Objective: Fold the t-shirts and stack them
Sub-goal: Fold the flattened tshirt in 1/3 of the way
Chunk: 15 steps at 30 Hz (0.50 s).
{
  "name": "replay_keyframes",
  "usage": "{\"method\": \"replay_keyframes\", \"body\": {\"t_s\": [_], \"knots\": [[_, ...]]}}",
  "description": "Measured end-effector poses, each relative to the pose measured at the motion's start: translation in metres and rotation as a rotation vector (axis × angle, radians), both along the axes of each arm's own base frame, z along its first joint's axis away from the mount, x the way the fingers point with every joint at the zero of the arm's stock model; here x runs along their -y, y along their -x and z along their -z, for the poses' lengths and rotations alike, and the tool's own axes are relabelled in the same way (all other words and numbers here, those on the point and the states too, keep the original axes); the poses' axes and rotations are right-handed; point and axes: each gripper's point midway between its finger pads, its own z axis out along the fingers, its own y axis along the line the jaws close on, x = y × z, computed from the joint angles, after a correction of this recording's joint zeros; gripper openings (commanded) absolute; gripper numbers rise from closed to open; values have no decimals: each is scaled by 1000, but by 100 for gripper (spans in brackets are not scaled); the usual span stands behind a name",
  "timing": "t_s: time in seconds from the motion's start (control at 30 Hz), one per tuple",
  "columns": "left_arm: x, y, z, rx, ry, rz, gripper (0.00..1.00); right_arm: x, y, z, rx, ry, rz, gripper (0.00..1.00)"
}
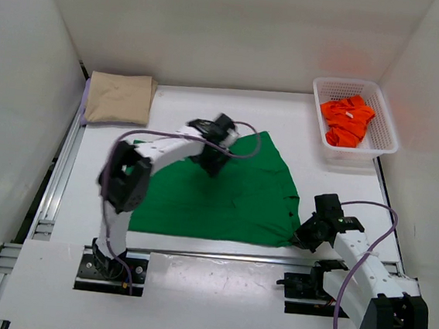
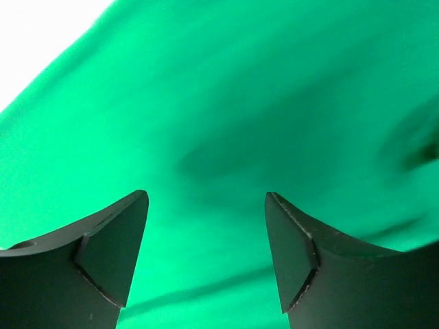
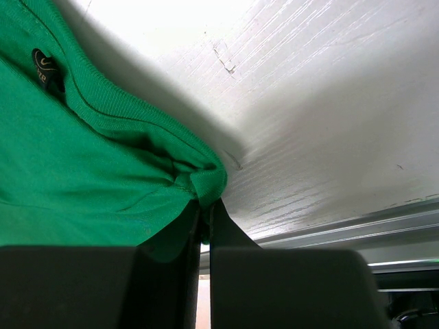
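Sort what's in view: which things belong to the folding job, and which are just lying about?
Job:
green t-shirt, partly folded
tan t-shirt, folded
orange-red t-shirt, bunched up

Lying about:
white lattice basket, holding the orange-red one

On my left wrist camera the green shirt [image 2: 226, 103] is only a blur. Its collar label [image 3: 45, 67] is too small to read. From above, my left arm [image 1: 163, 147] covers part of it.
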Motion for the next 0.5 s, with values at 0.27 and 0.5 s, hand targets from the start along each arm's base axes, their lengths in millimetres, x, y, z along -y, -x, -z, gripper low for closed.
{"method": "replay_keyframes", "body": {"t_s": [0.27,0.5], "knots": [[-262,52,-46,14,-9,-614,86,0,0,0,4,0,5,0],[-293,185,10,-313,8,-808,89,-1,0,0,8,5,-4,0]]}}
